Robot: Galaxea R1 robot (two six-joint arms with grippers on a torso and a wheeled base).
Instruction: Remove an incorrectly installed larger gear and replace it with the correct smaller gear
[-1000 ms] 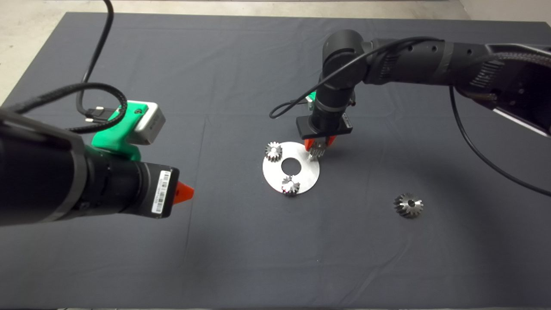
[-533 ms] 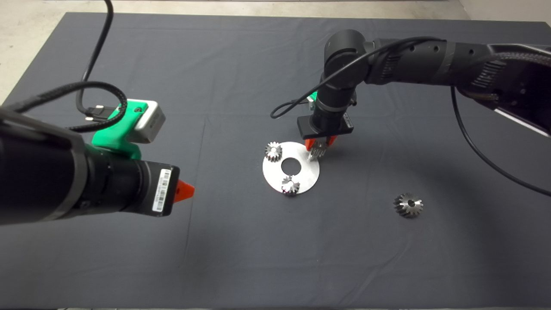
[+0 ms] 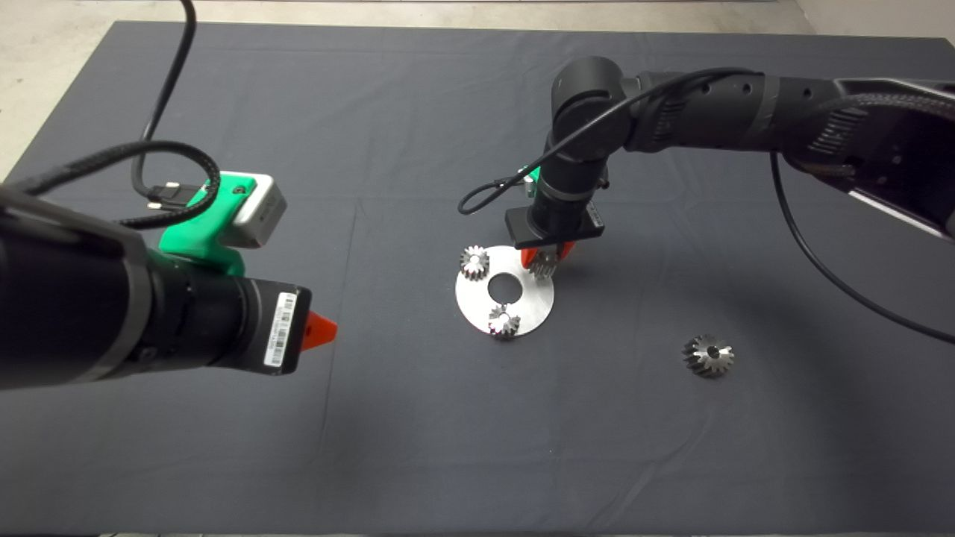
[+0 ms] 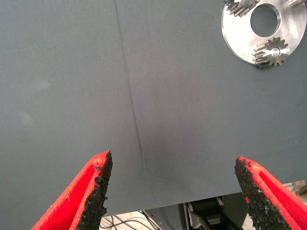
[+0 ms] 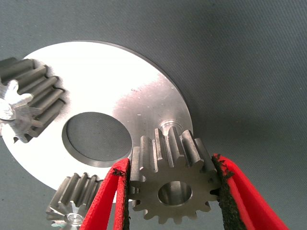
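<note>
My right gripper (image 3: 545,261) (image 5: 171,167) is shut on the smaller gear (image 5: 173,184) (image 3: 545,262), a grey steel pinion with a centre hole. It holds the gear just above the right rim of a round steel disc (image 3: 526,302) (image 5: 120,91), beside a small post (image 5: 169,127) on that disc. Two other small gears (image 3: 474,262) (image 3: 504,321) sit on the disc. The larger gear (image 3: 707,355), with flared teeth, lies alone on the mat to the right. At the left, my left gripper (image 3: 321,332) (image 4: 175,165) hovers open over bare mat.
The disc has a round centre hole (image 3: 505,284). In the left wrist view the disc (image 4: 240,38) and two of its gears (image 4: 271,50) show far from the fingers (image 4: 96,191). The right arm's black cable (image 3: 492,190) loops beside its wrist. Dark mat (image 3: 418,432) spreads all around.
My right gripper has shifted a little to the left with the smaller gear, further over the disc's rim. The left arm has not moved.
</note>
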